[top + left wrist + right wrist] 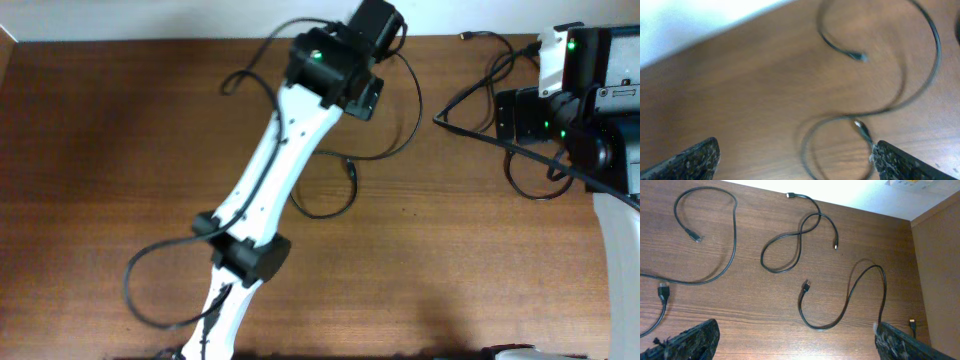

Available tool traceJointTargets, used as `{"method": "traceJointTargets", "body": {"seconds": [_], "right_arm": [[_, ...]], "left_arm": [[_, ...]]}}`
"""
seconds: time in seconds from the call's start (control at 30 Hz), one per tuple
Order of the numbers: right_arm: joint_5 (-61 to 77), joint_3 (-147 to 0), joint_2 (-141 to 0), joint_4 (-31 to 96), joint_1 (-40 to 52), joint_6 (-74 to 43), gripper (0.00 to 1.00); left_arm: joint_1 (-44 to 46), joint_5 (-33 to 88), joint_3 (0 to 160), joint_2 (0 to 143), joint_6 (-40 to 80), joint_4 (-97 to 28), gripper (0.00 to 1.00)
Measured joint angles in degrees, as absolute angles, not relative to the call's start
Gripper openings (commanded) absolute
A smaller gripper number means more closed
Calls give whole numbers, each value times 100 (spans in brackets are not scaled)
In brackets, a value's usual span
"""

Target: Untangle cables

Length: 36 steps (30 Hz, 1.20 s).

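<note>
- Left gripper: fingers spread wide with nothing between them, hanging over the bench near its far edge.
- Under it runs a blurred cord in an S. One plug lies up top and another plug end just beside the right finger. I cannot tell whether this is one cord or two.
- In the right wrist view the cables lie flat on the bench, apart from each other.
- A stray end lies at the left edge.
- Left cable: an open hook.
- Middle cable: crosses itself in a figure eight.
- Right cable: a dip, then an arch, running down to the right finger.
- Right gripper: fingers spread wide, empty, above the bench.
</note>
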State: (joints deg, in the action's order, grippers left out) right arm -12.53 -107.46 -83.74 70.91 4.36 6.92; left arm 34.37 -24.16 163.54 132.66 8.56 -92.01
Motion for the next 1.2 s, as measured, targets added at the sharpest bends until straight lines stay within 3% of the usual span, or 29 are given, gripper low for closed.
{"method": "traceJointTargets", "body": {"seconds": [0.43, 1.2], "right_arm": [[-1253, -10746, -8377, 7111, 436, 692, 98], [-1253, -10746, -8377, 7111, 436, 692, 98]], "left_arm": [[3216, -3865, 16468, 12912, 854, -9192, 99], [3218, -4012, 16468, 12912, 854, -9236, 99]]}}
